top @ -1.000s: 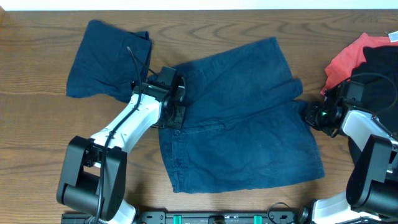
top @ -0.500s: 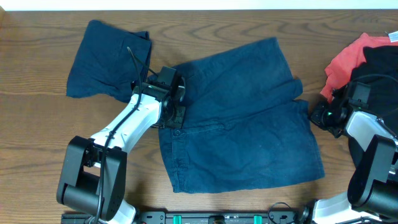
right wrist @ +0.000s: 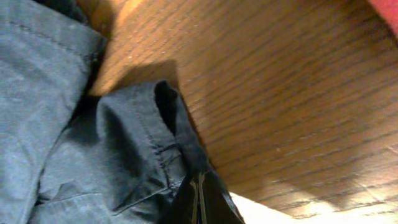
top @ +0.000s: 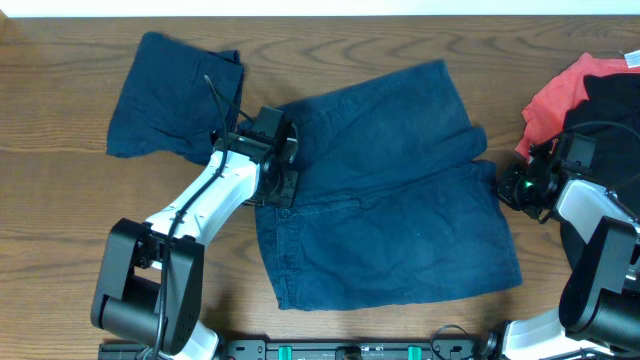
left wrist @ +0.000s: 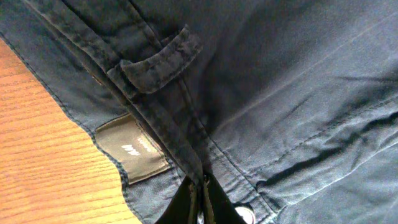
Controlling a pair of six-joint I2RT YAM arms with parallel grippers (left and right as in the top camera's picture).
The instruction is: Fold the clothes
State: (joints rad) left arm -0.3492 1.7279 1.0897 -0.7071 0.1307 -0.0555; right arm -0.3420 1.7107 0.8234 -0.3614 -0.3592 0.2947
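Observation:
Dark navy shorts (top: 385, 190) lie spread across the middle of the table, waistband to the left. My left gripper (top: 284, 165) is shut on the waistband by a belt loop and grey label (left wrist: 132, 149), pinching a fold of it (left wrist: 200, 186). My right gripper (top: 500, 183) is shut on the hem corner at the shorts' right edge (right wrist: 198, 182). A second navy piece (top: 170, 95) lies at the back left. A coral-red garment (top: 555, 95) and a black one (top: 610, 110) lie at the far right.
The wooden table (top: 60, 210) shows bare wood left of the shorts and in front. The right arm's body (top: 600, 250) stands close beside the red and black pile.
My right gripper has drawn the shorts' right hem corner slightly to the right, then settled. The left arm has not moved.

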